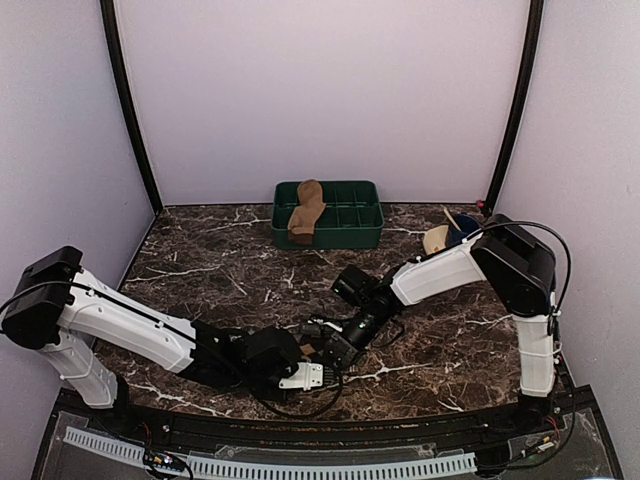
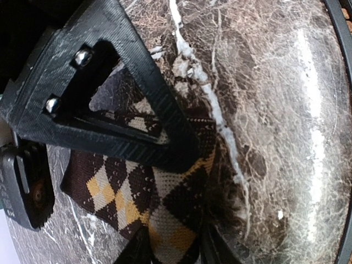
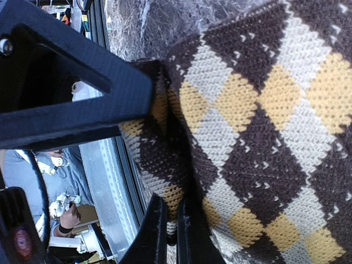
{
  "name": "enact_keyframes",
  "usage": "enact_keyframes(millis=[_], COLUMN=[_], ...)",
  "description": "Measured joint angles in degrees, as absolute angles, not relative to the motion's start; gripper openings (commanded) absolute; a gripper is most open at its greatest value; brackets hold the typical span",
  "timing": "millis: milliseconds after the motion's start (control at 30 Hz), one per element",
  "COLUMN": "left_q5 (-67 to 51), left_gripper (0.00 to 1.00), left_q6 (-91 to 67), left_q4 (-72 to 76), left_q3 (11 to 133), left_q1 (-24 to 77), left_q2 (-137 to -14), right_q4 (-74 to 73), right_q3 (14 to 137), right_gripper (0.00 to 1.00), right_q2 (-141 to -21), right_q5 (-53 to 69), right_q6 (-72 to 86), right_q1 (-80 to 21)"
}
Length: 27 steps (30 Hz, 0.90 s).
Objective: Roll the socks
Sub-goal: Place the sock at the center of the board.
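The argyle sock (image 2: 137, 192), dark brown with tan and cream diamonds, lies bunched on the marble near the table's front edge, between both grippers. My left gripper (image 2: 176, 250) is closing on a thick fold of it, with fabric filling the gap between the fingers. My right gripper (image 3: 171, 231) is shut, pinching a thin edge of the same sock (image 3: 264, 126). From above, the left gripper (image 1: 303, 370) and right gripper (image 1: 335, 345) meet at front centre and almost hide that sock (image 1: 309, 349). The plain tan sock (image 1: 306, 210) lies draped over the green tray.
The green compartment tray (image 1: 360, 228) stands at the back centre. A tan bowl (image 1: 436, 240) and a blue one (image 1: 463, 228) sit at the back right, behind the right arm. The table's black front rail (image 1: 300, 425) runs just below the grippers.
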<state>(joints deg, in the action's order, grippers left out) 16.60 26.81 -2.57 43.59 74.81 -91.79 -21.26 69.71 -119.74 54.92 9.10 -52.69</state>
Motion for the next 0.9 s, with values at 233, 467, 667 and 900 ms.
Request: enact_keyframes(millis=[233, 467, 667, 900], left_q5=[17.02, 16.56, 15.44, 11.57], left_gripper=[0.00, 0.00, 0.00, 0.00], left_q6=[27.73, 27.86, 27.66, 25.32], left_q4=[-1.87, -2.57, -4.56, -8.43], left_q3=[44.12, 44.62, 45.78, 48.53], left_q1=[74.91, 74.91, 74.89, 73.67], left_q2=[-94.00, -94.08, -94.24, -94.89], right_q4=[-21.89, -22.13, -21.89, -19.33], right_q3=[69.76, 69.76, 69.21, 63.20], right_gripper=[0.00, 0.00, 0.18, 0.24], right_q2=[-119.81, -119.81, -119.59, -114.91], right_q5=[55.37, 55.48, 55.44, 54.26], right_q6=[9.13, 9.34, 10.07, 11.60], right_q1=[-52.69, -52.69, -52.47, -51.70])
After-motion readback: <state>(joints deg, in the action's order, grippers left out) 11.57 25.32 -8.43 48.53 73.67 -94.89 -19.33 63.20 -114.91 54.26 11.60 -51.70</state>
